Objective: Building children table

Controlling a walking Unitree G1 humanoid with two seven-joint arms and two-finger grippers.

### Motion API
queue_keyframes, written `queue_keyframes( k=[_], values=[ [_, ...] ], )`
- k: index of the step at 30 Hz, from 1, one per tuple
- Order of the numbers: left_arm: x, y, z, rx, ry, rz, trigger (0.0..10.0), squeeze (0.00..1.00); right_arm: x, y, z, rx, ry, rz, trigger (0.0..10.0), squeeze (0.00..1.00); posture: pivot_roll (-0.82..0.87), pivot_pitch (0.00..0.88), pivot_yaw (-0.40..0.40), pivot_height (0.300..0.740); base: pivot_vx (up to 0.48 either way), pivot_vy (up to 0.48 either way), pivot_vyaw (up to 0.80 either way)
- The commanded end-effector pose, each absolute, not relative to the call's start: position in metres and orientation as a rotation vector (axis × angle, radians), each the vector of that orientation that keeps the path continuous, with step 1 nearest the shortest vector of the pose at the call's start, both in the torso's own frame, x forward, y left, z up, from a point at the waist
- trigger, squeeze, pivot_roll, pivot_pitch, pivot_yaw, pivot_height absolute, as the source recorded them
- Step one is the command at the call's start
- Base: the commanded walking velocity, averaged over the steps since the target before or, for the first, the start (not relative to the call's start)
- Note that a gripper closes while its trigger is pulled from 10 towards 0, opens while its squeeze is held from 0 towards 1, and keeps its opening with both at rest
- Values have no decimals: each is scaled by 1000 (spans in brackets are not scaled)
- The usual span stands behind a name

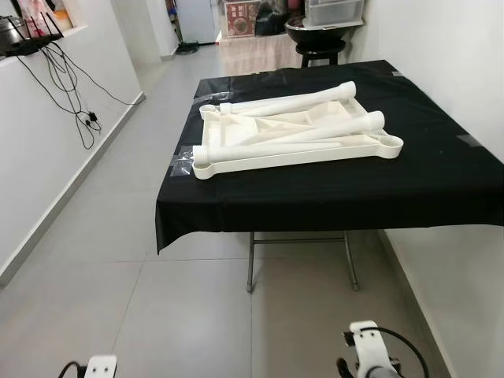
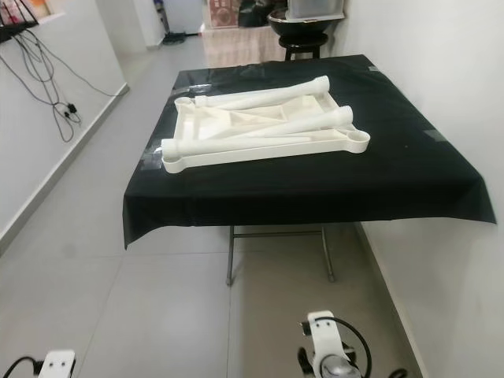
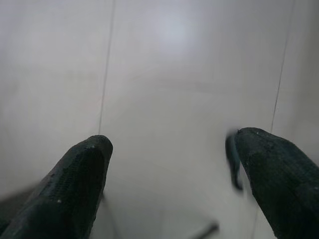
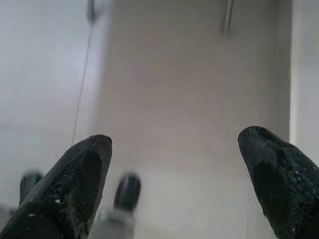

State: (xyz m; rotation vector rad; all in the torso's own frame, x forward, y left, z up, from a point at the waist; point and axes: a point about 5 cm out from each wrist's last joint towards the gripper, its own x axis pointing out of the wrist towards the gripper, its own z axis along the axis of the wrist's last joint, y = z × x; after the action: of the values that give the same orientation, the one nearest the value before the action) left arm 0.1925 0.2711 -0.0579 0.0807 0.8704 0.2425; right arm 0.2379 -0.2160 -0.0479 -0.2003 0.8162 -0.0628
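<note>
Children's table top: one cream plastic panel (image 1: 236, 134) lies upside down, ribs showing, on the black-covered table; round leg sockets show at three of its corners.
Table legs: four cream tubes (image 1: 295, 102) rest loose across the panel; two run along the far edge, one slants over the middle, one lies along the near edge.
Folding table: one, draped in a black cloth (image 1: 331, 189) that hangs over the near edge; two metal legs (image 1: 250, 260) with a crossbar show beneath.
Position: the table stands against the white wall on the robot's right, ahead of the robot and well apart from both arms.
Left gripper (image 3: 169, 184): hangs low over the pale floor tiles; its two black fingers (image 3: 75, 184) are spread wide, grasping nothing.
Right gripper (image 4: 174, 184): also low above the floor; two fingers (image 4: 75, 179) parted wide, nothing between them.
Floor: light grey tiles (image 1: 118, 260) with thin joints.
Stool: one dark stool (image 1: 319, 51) beyond the table's far end.
Cables: several black cords (image 1: 75, 87) hang down the left wall.
</note>
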Motion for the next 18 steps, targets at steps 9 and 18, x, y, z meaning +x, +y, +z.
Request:
queue_keyframes(
  k=[9, 18],
  values=[
    [290, 240, 39, 104, 247, 33, 10000, 0, 320, -181, 37, -160, 288, 96, 10000, 0, -59, 0, 51, 740, 0, 0, 0],
    [263, 158, 73, 7, 18, -336, 10000, 0, 316, -160, 80, -77, 37, 217, 10000, 0, -59, 0, 54, 740, 0, 0, 0]
  ],
)
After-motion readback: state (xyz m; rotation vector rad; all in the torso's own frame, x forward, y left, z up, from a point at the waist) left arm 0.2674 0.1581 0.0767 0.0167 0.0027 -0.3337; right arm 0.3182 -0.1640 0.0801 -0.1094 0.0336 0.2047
